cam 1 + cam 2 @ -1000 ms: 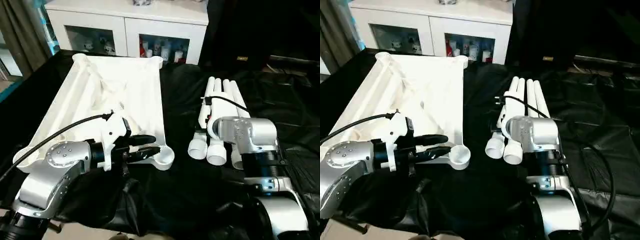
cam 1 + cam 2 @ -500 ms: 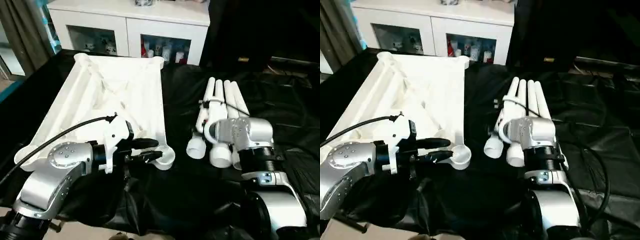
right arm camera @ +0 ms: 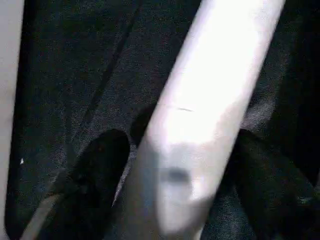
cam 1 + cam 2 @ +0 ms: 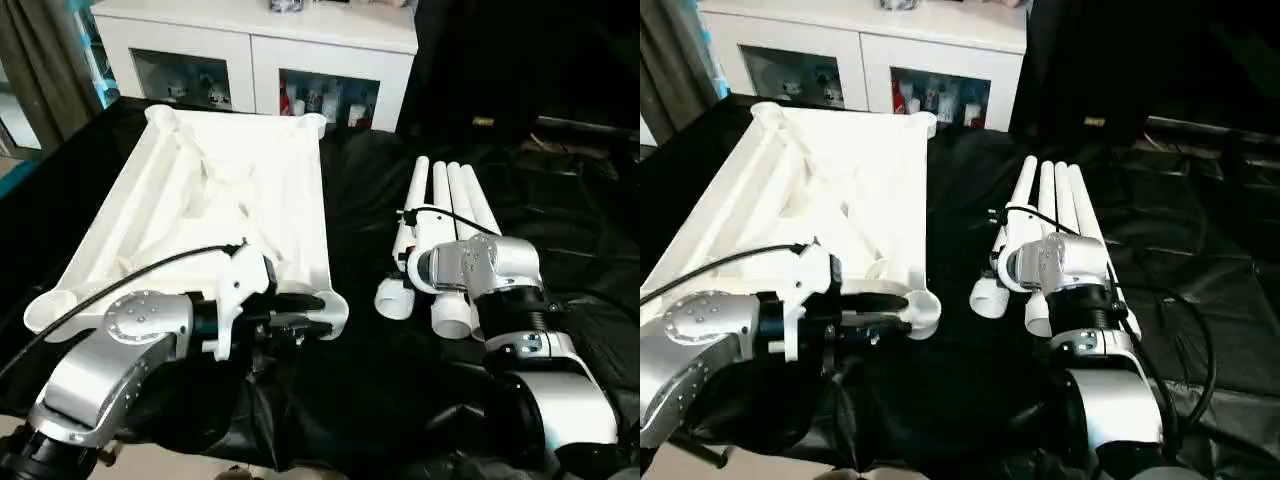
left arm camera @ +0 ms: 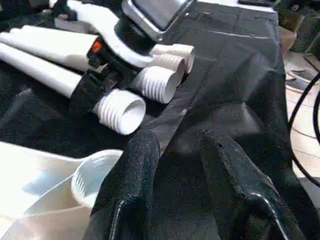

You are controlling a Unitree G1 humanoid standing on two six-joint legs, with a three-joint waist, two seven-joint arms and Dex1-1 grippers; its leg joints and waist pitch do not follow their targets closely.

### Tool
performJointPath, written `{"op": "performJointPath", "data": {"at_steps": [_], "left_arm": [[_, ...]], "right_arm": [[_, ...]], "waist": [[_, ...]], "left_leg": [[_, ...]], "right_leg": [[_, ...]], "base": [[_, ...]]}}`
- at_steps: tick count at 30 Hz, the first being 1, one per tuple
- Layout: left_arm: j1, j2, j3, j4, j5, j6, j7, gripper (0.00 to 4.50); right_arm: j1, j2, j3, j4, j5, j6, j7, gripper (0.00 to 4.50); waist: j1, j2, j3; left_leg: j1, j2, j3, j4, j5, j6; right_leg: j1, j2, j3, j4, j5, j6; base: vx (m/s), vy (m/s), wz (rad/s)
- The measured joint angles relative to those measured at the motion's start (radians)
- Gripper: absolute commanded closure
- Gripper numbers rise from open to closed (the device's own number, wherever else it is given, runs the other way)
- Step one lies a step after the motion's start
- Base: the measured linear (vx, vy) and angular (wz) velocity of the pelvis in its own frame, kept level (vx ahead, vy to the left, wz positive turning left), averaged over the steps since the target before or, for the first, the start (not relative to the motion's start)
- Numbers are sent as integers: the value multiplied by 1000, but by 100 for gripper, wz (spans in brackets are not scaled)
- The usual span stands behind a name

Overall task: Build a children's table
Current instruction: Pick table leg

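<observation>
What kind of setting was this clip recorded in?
Probably a home-like room or a staged demo space. A white cabinet with glass-fronted shelves holding small items stands behind, a curtain hangs at the left, and the upturned tabletop and legs lie on black cloth.

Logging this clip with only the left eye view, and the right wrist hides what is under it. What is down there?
Observer: In the right wrist view, one white leg lies right at the right gripper. Whether it is gripped, I cannot tell.
Operator: Are the near ends of the legs plain?
Observer: No. The left wrist view shows the legs ending in ridged, threaded, open mouths.
Operator: Does the left gripper hold the table top?
Observer: Apparently not. In the left wrist view, the left gripper has its fingers apart with black cloth between them. The corner socket lies beside them.
</observation>
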Motion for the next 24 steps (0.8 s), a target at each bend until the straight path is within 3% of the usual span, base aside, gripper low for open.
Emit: {"op": "performJointPath", "data": {"at_steps": [9,18,21,24], "left_arm": [[-35,-25,2,13,23,-32,35,197],[-83,-52,26,99,60,-82,78,128],[-124,-73,40,142,63,-88,108,104],[-180,-119,57,195,75,-87,169,76]], "right_arm": [[-8,-4,-36,49,3,-49,-16,220],[-10,5,-94,62,24,-94,-48,254],[-4,11,-105,58,33,-143,-45,257],[35,23,-124,14,61,-257,5,257]], "waist": [[-1,0,0],[2,6,1],[4,14,3],[7,20,6]], "left_leg": [[1,0,0,0,0,-1],[3,0,0,0,1,-1],[2,0,-1,0,1,-1],[1,1,-1,0,1,-1]], "right_leg": [[1,0,0,1,0,0],[2,0,0,1,3,-4],[2,0,-1,1,4,-6],[1,0,-1,1,4,-6]], "base": [[0,0,0],[0,0,0],[0,0,0],[0,0,0]]}}
